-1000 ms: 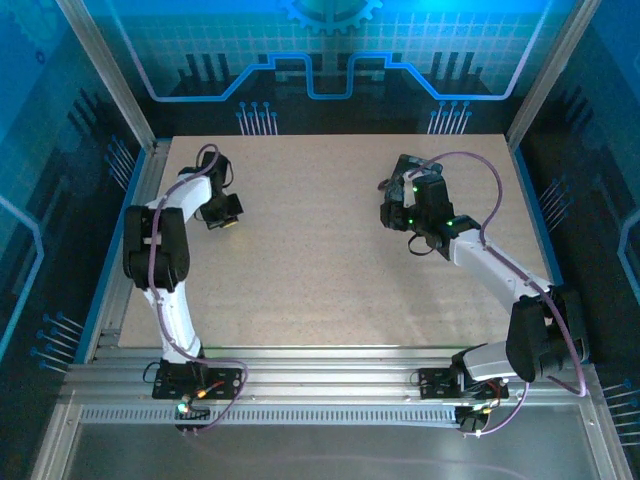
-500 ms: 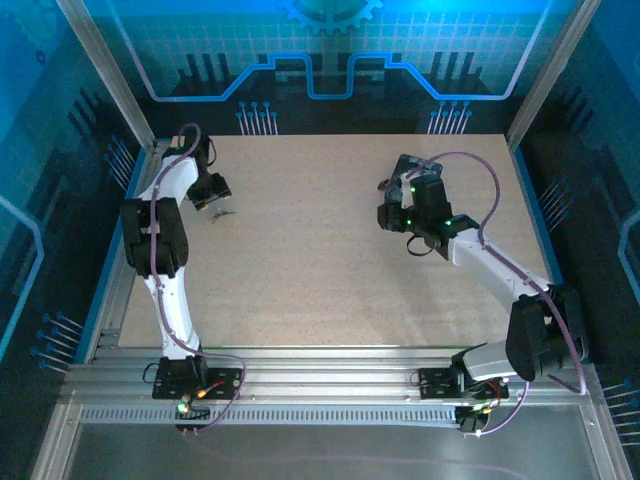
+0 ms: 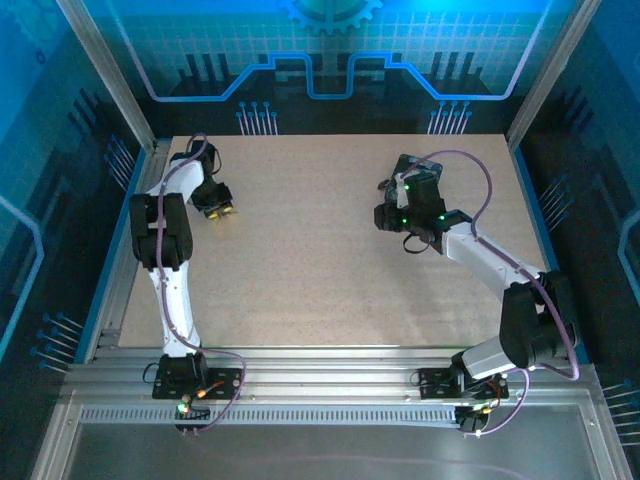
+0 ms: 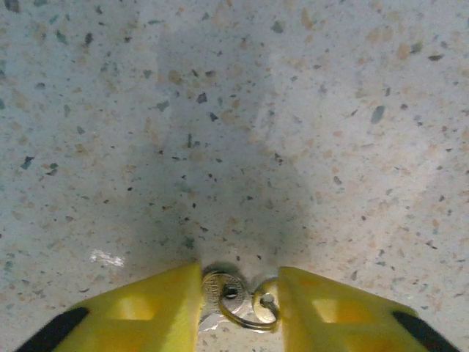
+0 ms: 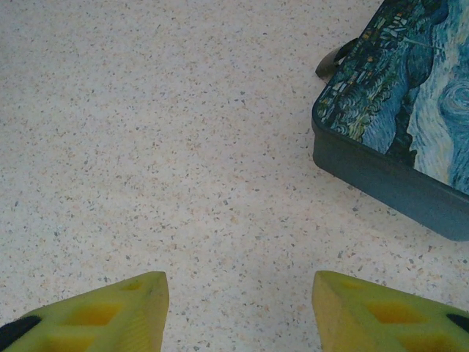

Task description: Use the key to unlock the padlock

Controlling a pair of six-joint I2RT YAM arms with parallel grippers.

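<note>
1. The speckled table [image 3: 330, 280] carries the box, which sits on its right half.
2. The right arm [image 3: 490, 262] reaches in toward the box. The left arm [image 3: 160, 240] stretches along the table's left side, well apart from the box.
3. The box [image 5: 396, 110], dark-walled with a lid painted in blue and yellow swirls, lies flat on the table with one corner turned toward the right wrist camera.
4. The right gripper [image 5: 238, 282] hangs over bare table just short of the box, which lies ahead of it and to the right. Its yellow fingers stand wide apart with nothing between them.
5. The left gripper [image 4: 239, 270] is down at the table surface, far to the left of the box. Its yellow fingers stand a narrow way apart, one on each side of the key. Whether they pinch it or merely flank it cannot be told.
6. The padlock [image 5: 333, 60], a small dark shape, sits beside the box's left side, touching it and mostly hidden by it.
7. The key [image 4: 222, 287], with a round silvery head, lies well apart from the box between the left gripper's fingers. It is threaded on a thin wire ring [image 4: 245, 315] with a second small key [image 4: 265, 298] beside it.
</note>
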